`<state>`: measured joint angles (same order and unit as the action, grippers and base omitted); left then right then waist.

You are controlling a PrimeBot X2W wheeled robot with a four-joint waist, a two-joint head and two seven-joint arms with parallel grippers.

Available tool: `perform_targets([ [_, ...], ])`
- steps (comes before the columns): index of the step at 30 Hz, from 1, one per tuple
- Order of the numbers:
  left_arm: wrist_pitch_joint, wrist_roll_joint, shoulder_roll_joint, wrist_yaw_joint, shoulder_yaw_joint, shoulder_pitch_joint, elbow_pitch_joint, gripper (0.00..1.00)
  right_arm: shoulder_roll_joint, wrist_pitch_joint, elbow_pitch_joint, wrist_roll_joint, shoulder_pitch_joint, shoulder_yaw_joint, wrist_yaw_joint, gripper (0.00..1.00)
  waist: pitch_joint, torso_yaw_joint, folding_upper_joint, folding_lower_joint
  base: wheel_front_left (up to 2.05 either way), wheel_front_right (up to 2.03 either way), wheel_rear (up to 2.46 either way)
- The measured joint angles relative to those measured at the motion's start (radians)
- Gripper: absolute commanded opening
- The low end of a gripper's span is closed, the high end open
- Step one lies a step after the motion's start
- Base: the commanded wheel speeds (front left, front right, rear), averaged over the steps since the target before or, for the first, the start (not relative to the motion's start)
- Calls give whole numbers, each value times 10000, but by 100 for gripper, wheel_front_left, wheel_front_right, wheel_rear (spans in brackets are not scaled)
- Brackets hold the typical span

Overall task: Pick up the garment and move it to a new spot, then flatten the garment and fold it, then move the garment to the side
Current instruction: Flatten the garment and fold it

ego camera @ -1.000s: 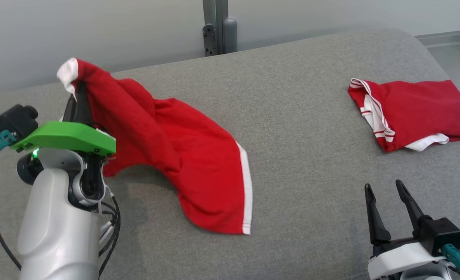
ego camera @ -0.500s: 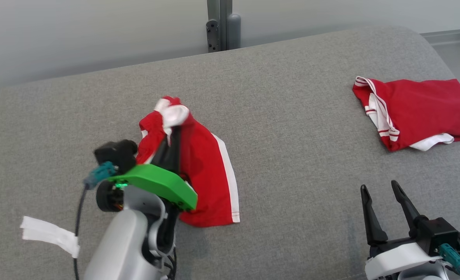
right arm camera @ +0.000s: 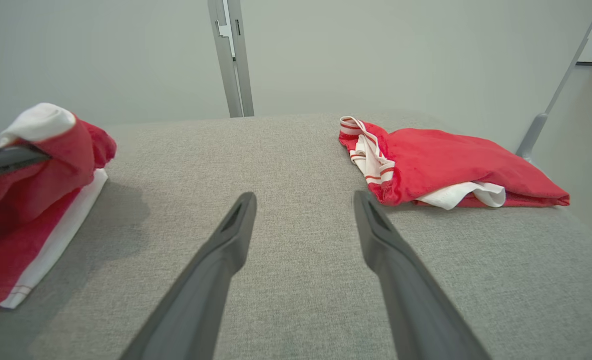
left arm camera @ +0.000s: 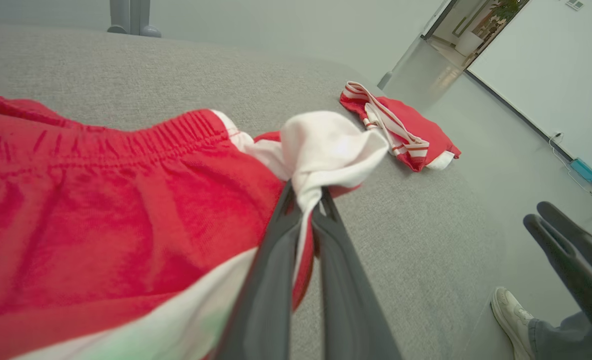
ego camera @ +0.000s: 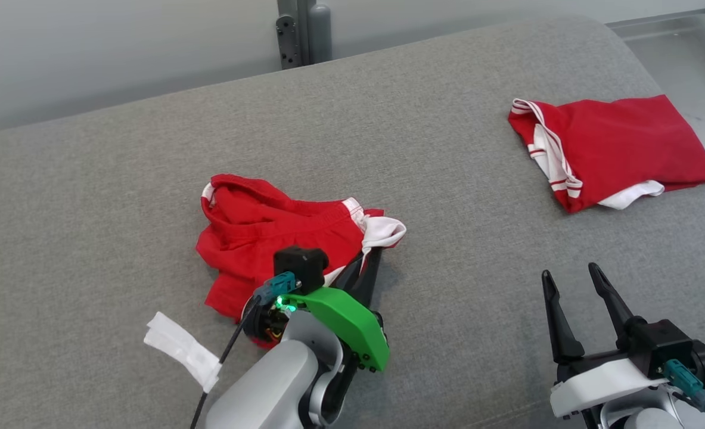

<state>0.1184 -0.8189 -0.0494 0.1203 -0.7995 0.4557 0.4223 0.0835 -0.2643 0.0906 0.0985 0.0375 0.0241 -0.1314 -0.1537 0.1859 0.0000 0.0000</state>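
Although bunched rather than flat, the red garment [ego camera: 257,238] lies on the grey padded bench [ego camera: 447,119], left of centre in the head view. Its elastic waistband is gathered across the far side, and white trim shows at its right end. A red-and-white fold at that end is pinched between the jaws of the left gripper [ego camera: 371,253]. The left wrist view confirms the jaws clamped tight on the cloth, with the fold bulging above the fingertips [left arm camera: 288,200]. In the right wrist view the pinched fold sits raised while the rest of the garment [right arm camera: 35,210] rests on the bench.

Right gripper [ego camera: 570,273]: lower right of the head view, well apart from the garment, jaws spread wide and holding nothing, over bare bench.

Second red garment [ego camera: 620,143], with white striped trim: folded, near the bench's far right edge, well apart from both grippers.

White tape [ego camera: 182,351] wraps a cable beside the left arm. A grey post [ego camera: 295,33] stands behind the bench. A person's shoe [left arm camera: 511,312] is on the floor.
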Motion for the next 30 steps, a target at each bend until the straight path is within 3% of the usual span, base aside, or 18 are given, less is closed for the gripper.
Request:
perform_targets([
  [12,500,-1135,4,299,-1983,1823,1018,0,-207,0,109,146,-442,82,0,100,-456,1379,0,0,0,0,0],
  [19,663,-1987,17,176,-3085,2280,1275,3,-290,0,230,221,-467,42,0,100,-809,2248,0,0,0,0,0],
  [21,577,-2278,17,63,-3425,2296,1358,48,-303,0,249,224,-467,33,0,100,-911,2412,0,0,0,0,0],
  [22,560,-2339,19,58,-3634,2315,1411,100,-309,0,251,232,-465,4,0,100,-973,2476,0,0,0,0,0],
  [30,284,-2851,0,92,-4255,2295,453,100,-324,0,190,211,-168,-418,0,100,-1064,2164,0,0,0,0,0],
])
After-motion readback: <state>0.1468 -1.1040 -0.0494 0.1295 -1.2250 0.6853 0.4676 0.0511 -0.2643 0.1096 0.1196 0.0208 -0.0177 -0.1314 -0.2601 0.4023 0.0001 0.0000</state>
